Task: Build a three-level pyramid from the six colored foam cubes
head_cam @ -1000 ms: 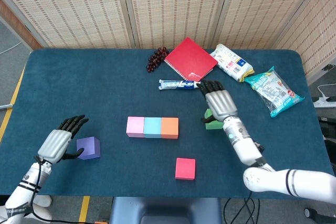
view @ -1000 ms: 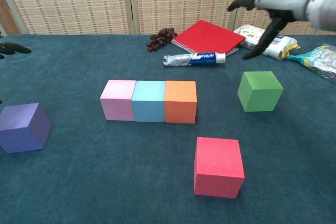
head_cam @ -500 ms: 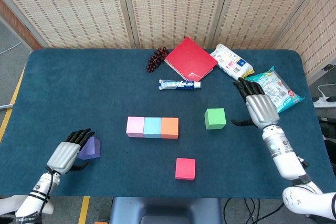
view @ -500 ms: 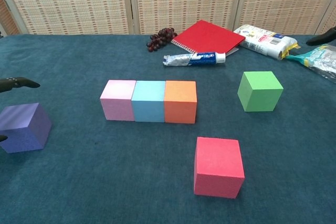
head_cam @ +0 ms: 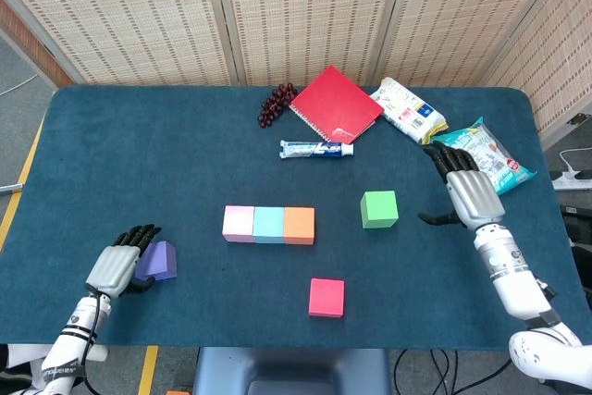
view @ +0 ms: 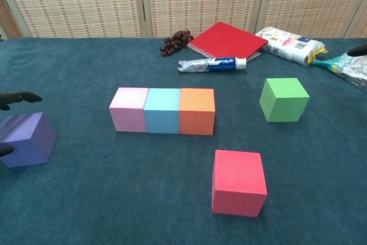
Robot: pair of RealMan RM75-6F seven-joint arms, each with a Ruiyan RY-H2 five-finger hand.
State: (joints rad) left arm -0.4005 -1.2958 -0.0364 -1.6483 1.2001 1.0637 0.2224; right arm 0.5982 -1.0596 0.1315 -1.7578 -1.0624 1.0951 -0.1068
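Clearly the base row is laid: the pink cube (head_cam: 238, 223), blue cube (head_cam: 268, 224) and orange cube (head_cam: 299, 225) sit touching in a line at the middle of the surface (head_cam: 139, 154), its long axis running from 9 to 3 o'clock. At about 8 o'clock from that row, near the front left edge, the left hand (head_cam: 117, 267) has its fingers curled about the purple cube (head_cam: 157, 260), which rests on the surface; whether they grip it I cannot tell. Open room lies between that cube and the row. The red cube (head_cam: 326, 297) sits loose at 5 o'clock, the green cube (head_cam: 379, 209) at 3 o'clock. Beyond it the right hand (head_cam: 468, 195) hovers spread and empty, nearer the green cube, with the snack packets (head_cam: 481, 159) close behind.
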